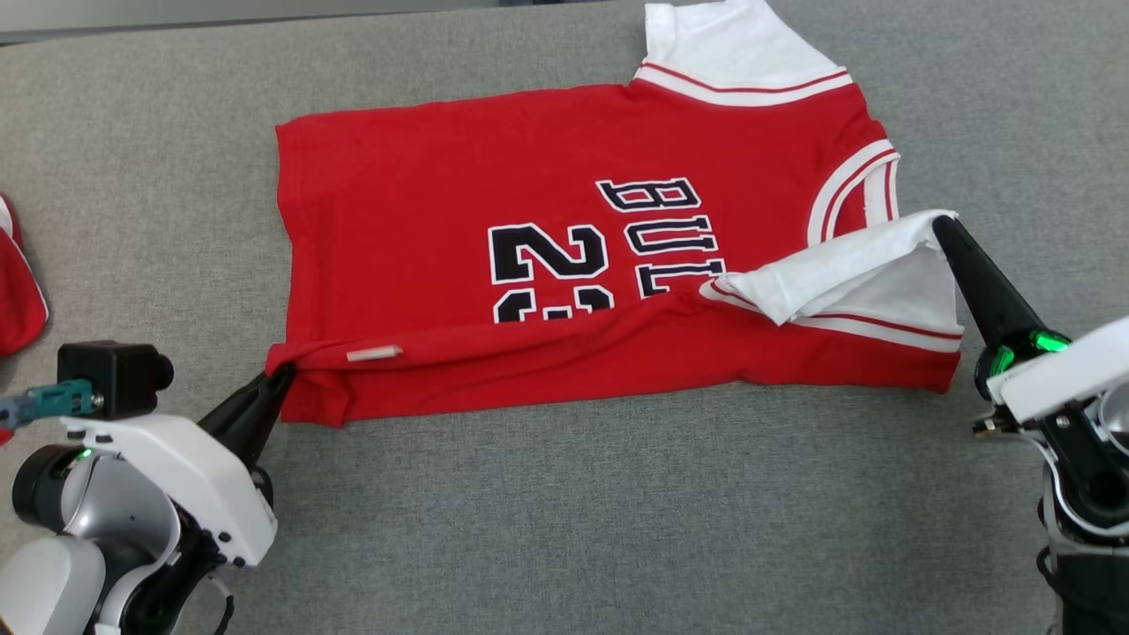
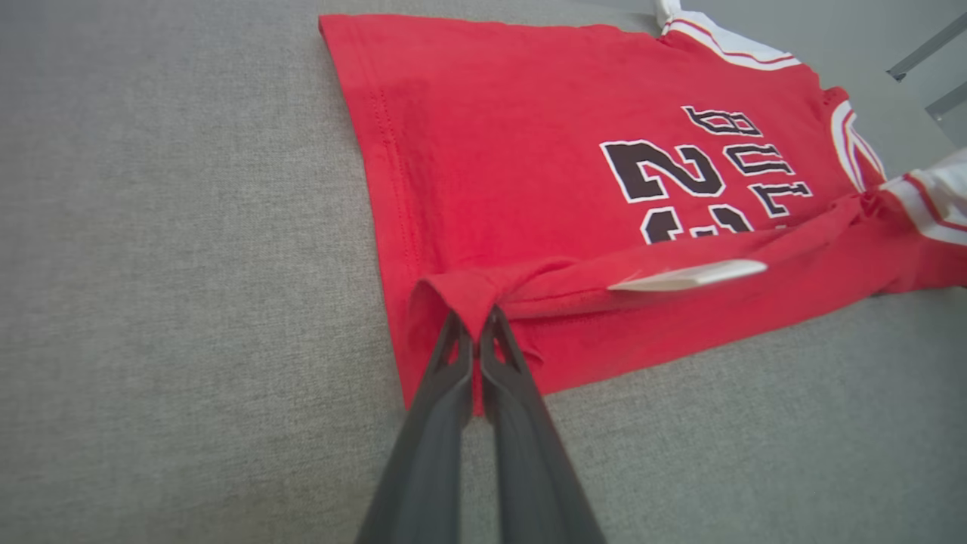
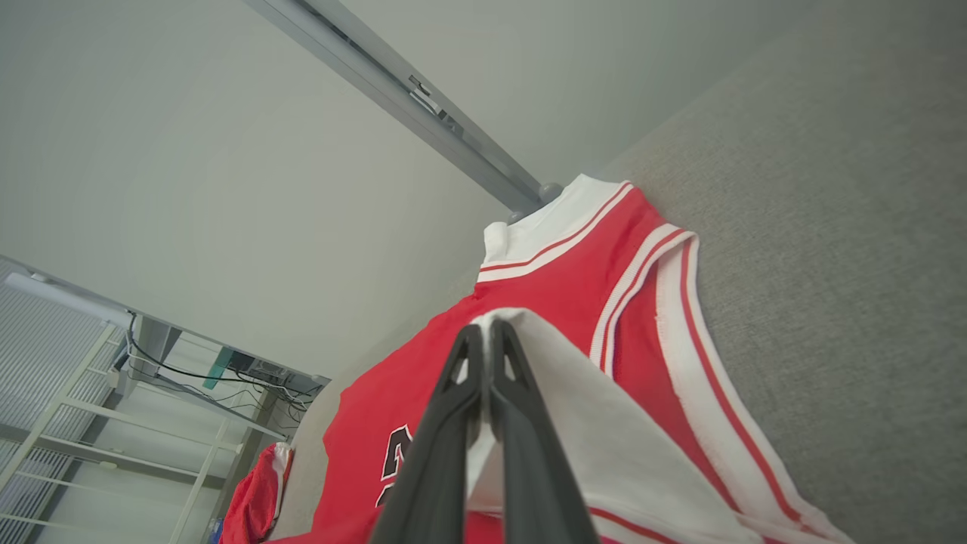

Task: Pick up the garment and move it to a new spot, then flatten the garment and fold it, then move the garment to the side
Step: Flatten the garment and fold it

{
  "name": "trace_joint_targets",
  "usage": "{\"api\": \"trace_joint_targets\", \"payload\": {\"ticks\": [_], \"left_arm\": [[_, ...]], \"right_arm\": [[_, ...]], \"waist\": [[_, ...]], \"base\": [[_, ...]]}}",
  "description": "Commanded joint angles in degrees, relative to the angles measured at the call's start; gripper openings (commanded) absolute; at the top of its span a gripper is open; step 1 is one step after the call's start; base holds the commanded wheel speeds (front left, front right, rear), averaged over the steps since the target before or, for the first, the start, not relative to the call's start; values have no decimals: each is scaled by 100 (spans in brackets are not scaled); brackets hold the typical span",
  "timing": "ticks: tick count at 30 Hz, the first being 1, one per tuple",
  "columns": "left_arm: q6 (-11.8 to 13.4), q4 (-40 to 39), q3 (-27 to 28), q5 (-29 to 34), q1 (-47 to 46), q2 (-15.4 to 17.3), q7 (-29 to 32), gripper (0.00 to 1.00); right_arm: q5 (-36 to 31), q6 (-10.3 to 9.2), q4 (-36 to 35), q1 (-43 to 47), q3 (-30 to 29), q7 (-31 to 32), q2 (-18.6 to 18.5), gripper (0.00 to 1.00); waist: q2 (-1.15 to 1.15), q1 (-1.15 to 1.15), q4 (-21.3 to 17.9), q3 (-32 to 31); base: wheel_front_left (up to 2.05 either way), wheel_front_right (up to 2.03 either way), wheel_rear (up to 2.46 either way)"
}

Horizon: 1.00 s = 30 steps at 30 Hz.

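**Lengthwise fold under way, both near corners held**

Grey woven tabletop [image 1: 564,529]: work surface.
Red knit jersey with white sleeves [image 1: 423,203]: flat at centre, near edge turned over, seemingly for a lengthwise fold.
Left gripper [image 1: 282,370]: clenched on near-left hem corner.
Right gripper [image 1: 942,224]: pinching near-right sleeve.
Black lettering [image 1: 657,231]: "BUL", "2", remainder covered.
Small white tag [image 1: 375,354]: unreadable.

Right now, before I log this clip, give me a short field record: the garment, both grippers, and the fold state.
garment: red jersey with white sleeves and black lettering, on grey fabric surface
left gripper: shut on the hem's near corner
right gripper: shut on the near white sleeve, raised off the cloth
fold state: near edge turned partly over the print; far half flat
other: second red garment at the left edge
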Motion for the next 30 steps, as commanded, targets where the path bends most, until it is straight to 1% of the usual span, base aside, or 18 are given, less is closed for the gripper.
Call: {"api": "trace_joint_targets", "payload": {"ticks": [1, 6, 10, 11, 12, 13, 14, 20, 23, 24, 26, 30], "left_arm": [[-59, 125, -2, -39, -176, -57, -45, 0], [-169, 549, -76, -44, -483, -193, -118, 0], [-263, 817, -107, -110, -645, -286, -170, 0], [-276, 867, -112, -122, -672, -327, -199, 36], [-290, 916, -105, -133, -705, -364, -236, 60], [-292, 960, -90, -138, -732, -397, -293, 100], [-286, 989, -63, -141, -746, -431, -381, 100], [-282, 1110, 167, -132, -788, -773, -1178, 100], [-231, 1129, 243, 4, -771, -862, -1538, 100], [-231, 1129, 243, 4, -771, -862, -1538, 100], [-163, 1126, 279, 133, -756, -915, -1775, 100], [102, 1012, 362, 541, -678, -925, -2316, 100]], "right_arm": [[-124, 1, 210, -207, -33, 22, -27, 0], [-293, 1, 924, -719, -29, -57, -27, 0], [-282, 1, 1379, -1051, 16, -173, -28, 0], [-280, 1, 1476, -1108, 29, -205, -28, 0], [-214, 1, 1556, -1168, 45, -254, -26, 35], [-174, 1, 1596, -1217, 51, -328, -29, 85], [-158, 1, 1636, -1250, 66, -390, -30, 100], [-28, 1, 1473, -1130, 101, -1012, -30, 100], [-218, 1, 1214, -988, 141, -1459, -104, 100], [-218, 1, 1214, -988, 141, -1459, -104, 100], [-451, 1, 1004, -867, 211, -1829, -197, 100], [-1182, 1, 613, -537, 383, -2607, -438, 100]], "waist": [[0, 0, 39, 93], [0, 0, 82, 261], [0, 0, 87, 351], [0, 0, 91, 364], [0, 0, 97, 377], [0, 0, 103, 387], [0, 0, 111, 391], [0, 0, 145, 348], [0, 0, 143, 316], [0, 0, 143, 316], [0, 0, 133, 280], [0, 0, 114, 169]], "base": [[0, 0, 0], [0, 0, 0], [0, 0, 0], [0, 0, 0], [0, 0, 0], [0, 0, 0], [0, 0, 0], [0, 0, 0], [0, 0, 0], [0, 0, 0], [0, 0, 0], [0, 0, 0]]}}
